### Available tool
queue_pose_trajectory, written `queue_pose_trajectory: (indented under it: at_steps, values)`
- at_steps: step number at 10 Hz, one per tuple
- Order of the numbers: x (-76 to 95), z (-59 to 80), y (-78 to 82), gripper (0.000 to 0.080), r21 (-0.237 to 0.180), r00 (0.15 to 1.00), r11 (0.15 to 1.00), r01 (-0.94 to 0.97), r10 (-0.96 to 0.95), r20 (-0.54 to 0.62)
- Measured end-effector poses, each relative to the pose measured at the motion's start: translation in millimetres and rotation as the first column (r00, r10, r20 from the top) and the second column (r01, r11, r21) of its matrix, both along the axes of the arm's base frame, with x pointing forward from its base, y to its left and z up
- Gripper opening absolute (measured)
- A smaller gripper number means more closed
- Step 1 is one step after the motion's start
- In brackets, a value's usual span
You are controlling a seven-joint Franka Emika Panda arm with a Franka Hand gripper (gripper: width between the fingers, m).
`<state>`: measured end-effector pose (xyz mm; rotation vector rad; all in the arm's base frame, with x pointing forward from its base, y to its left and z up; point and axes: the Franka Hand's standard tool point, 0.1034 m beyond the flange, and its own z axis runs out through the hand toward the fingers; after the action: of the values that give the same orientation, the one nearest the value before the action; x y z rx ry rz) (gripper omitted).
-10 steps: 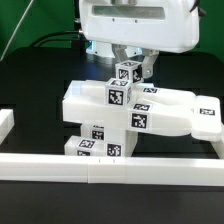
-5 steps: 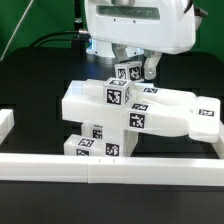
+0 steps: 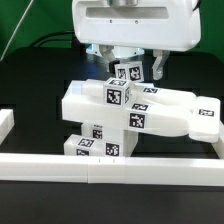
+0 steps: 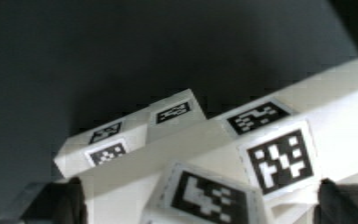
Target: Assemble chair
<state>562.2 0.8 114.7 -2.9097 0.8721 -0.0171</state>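
Desk [image 3: 30, 95]: dark surface, bounded at the front by a long white border rail [image 3: 110, 165] running across the exterior view.

Chair [image 3: 125, 110]: partly built, standing near the middle of the desk just behind the rail. It reads as a stack: a tagged base block low down, a broad flat panel lying across it, and a cut-out frame piece reaching toward the exterior view's right. A small tagged block [image 3: 128, 72] sits on top of the stack at the rear.

Gripper [image 3: 130, 68]: positioned directly over the small block. Compared with a second ago, when its fingers were close against the block's sides, they now stand spread wide, with a visible gap only on the right side of the block in the exterior view. The block has not shifted. In the wrist view the block's tagged faces [image 4: 274, 155] fill the space between the dark fingertips [image 4: 43, 205], with none seen touching it.

Assessment: the small block appears to have just been released in place on the assembly. It seems to hold position unaided. Whether it is fully seated cannot be confirmed from these views. Next step, in my judgement, is a straight upward withdrawal; risk is a finger snagging the block.
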Motion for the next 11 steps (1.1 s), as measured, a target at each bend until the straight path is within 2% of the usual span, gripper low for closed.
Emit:
queue_pose_trajectory:
  at_steps: [3, 7, 10, 11]
  values:
    - [1.7, 0.1, -3.5, 0.0649, -0.031, 0.958, 0.958, -0.285, 0.286, 0.017]
    - [1.7, -0.1, -3.9, 0.0649, -0.046, 0.876, 0.876, -0.48, 0.482, 0.029]
    - [1.7, -0.1, -3.9, 0.0649, -0.058, 0.788, 0.789, -0.612, 0.614, 0.036]
    - [1.6, -0.1, -4.5, 0.0649, -0.069, 0.721, 0.722, -0.689, 0.692, 0.035]
